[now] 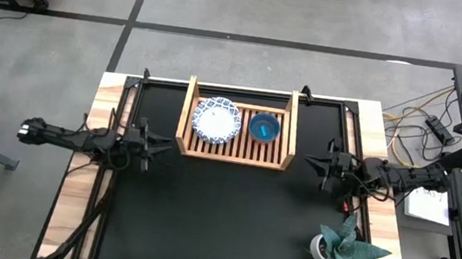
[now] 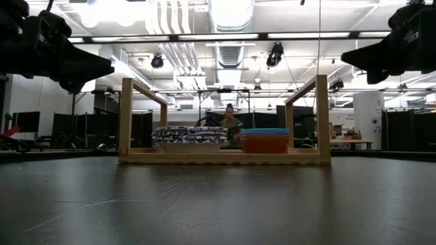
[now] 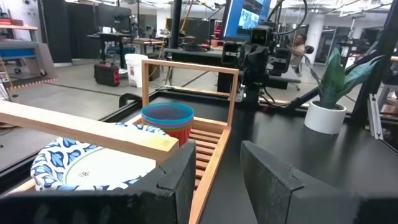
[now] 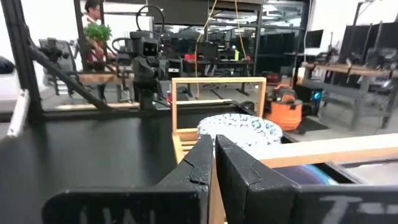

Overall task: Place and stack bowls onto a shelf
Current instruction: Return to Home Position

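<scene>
The wooden shelf [image 1: 233,153] stands at the table's far middle. On its slats sit a stack of white bowls with blue-patterned rims [image 1: 216,120] at the left and a stack of plain bowls topped by a teal one [image 1: 263,128] at the right; in the low view the patterned stack [image 2: 189,135] and the coloured stack [image 2: 264,141] stand side by side. My left gripper [image 1: 165,146] hovers open just left of the shelf, raised off the table [image 2: 102,68]. My right gripper [image 1: 304,162] hovers shut just right of the shelf. Neither touches anything.
A white pot with a spiky teal-green plant [image 1: 342,244] stands near the table's near right corner. The black table top [image 1: 220,224] in front of the shelf is bare. A person [image 2: 230,122] is in the room behind the table.
</scene>
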`<control>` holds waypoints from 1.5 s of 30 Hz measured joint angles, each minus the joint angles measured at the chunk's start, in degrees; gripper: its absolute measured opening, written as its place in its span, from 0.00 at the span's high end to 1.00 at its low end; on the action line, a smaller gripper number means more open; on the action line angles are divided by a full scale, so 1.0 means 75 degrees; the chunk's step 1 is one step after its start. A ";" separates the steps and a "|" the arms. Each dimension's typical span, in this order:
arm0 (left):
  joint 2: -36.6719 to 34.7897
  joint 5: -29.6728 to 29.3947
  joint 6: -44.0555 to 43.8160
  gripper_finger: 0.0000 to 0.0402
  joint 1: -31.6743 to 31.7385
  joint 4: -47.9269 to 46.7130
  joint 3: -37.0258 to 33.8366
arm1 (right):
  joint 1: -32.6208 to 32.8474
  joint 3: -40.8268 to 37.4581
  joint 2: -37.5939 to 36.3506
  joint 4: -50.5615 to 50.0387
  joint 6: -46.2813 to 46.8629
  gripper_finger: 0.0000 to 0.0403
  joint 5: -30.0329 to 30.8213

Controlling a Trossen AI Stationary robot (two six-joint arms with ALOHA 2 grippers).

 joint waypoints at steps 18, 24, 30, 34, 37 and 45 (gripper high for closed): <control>0.0214 0.0000 -0.0005 0.72 0.0000 -0.0001 0.0006 | 0.0000 -0.0004 0.0044 0.0004 0.0164 0.97 0.0001; 0.0225 0.0000 -0.0003 0.72 0.0000 -0.0004 0.0006 | 0.0000 -0.0007 0.0044 0.0001 0.0164 0.97 0.0003; 0.0222 0.0000 -0.0006 0.72 0.0000 -0.0001 0.0006 | 0.0000 -0.0007 0.0044 -0.0002 0.0162 0.97 0.0003; 0.0222 0.0000 -0.0005 0.72 -0.0001 -0.0004 0.0006 | 0.0000 -0.0007 0.0044 -0.0002 0.0161 0.97 0.0003; 0.0223 0.0000 -0.0006 0.72 -0.0003 -0.0002 0.0006 | 0.0000 -0.0007 0.0044 -0.0005 0.0161 0.97 0.0003; 0.0225 0.0000 -0.0003 0.72 -0.0003 -0.0001 0.0009 | 0.0000 -0.0010 0.0044 -0.0006 0.0161 0.97 0.0003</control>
